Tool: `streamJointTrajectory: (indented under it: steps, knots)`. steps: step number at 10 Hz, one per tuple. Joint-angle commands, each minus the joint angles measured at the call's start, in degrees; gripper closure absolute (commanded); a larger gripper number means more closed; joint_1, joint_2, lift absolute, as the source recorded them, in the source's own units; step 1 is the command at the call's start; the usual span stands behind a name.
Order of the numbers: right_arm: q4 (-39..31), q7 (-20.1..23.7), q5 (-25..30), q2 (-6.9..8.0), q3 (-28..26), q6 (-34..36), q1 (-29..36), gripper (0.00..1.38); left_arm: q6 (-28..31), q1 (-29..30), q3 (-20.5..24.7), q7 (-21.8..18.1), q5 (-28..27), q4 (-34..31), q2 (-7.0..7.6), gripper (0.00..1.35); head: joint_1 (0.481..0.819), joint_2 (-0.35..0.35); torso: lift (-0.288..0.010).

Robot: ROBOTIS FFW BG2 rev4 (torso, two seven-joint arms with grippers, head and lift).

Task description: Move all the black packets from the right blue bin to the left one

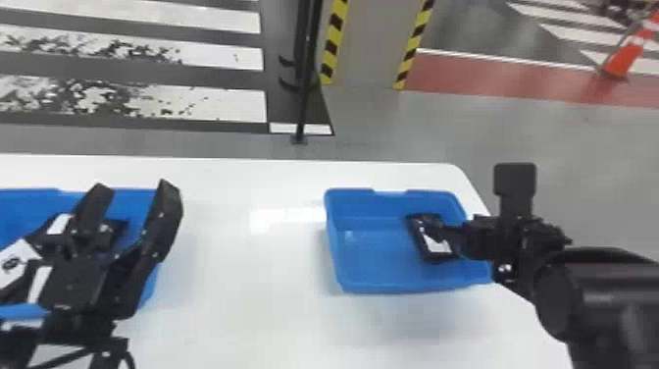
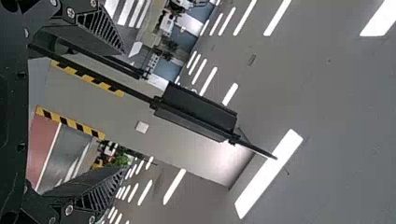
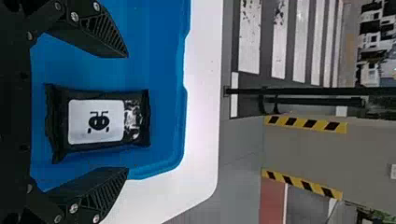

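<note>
In the head view, my left gripper (image 1: 132,190) stands open over the left blue bin (image 1: 29,200), where several black packets (image 1: 15,265) with white labels lie partly hidden by it. Its spread fingers frame only the room in the left wrist view, where the left gripper (image 2: 124,111) holds nothing. My right gripper (image 1: 440,233) is at the right blue bin (image 1: 375,277), over one black packet (image 1: 438,245) lying near that bin's right side. Seen from the right wrist, the right gripper (image 3: 127,113) is open, with the white-labelled packet (image 3: 95,122) lying between the lines of its fingers.
Both bins stand on a white table (image 1: 235,275), with a wide gap between them. The right bin's walls lie below the right gripper. A dark post (image 1: 303,108) and an orange cone (image 1: 622,60) stand beyond the table.
</note>
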Motion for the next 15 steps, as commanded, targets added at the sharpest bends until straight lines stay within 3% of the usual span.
streamJointTrajectory:
  steps: [1,6,13,15]
  knots:
    - [3.61,0.02,0.01,-0.46,0.1,2.06,-2.36,0.18,0.19,0.03,0.01,0.0,0.02,0.01,0.0,0.15,0.695,-0.256,-0.14]
    - [14.44,0.11,-3.19,-1.43,2.5,-0.05,-6.58,0.18,-0.09,0.17,0.23,0.0,0.13,-0.27,0.0,0.16,0.695,-0.265,-0.14]
    - [17.81,-1.47,-3.07,-1.16,3.53,0.37,-7.85,0.18,-0.93,0.45,-0.11,0.0,0.47,-0.27,0.08,0.16,0.695,-0.25,-0.14]
    - [18.23,-1.74,-2.84,-1.25,3.53,0.37,-7.85,0.27,-1.07,0.45,-0.22,0.0,0.47,-0.27,0.08,0.16,0.695,-0.254,-0.14]
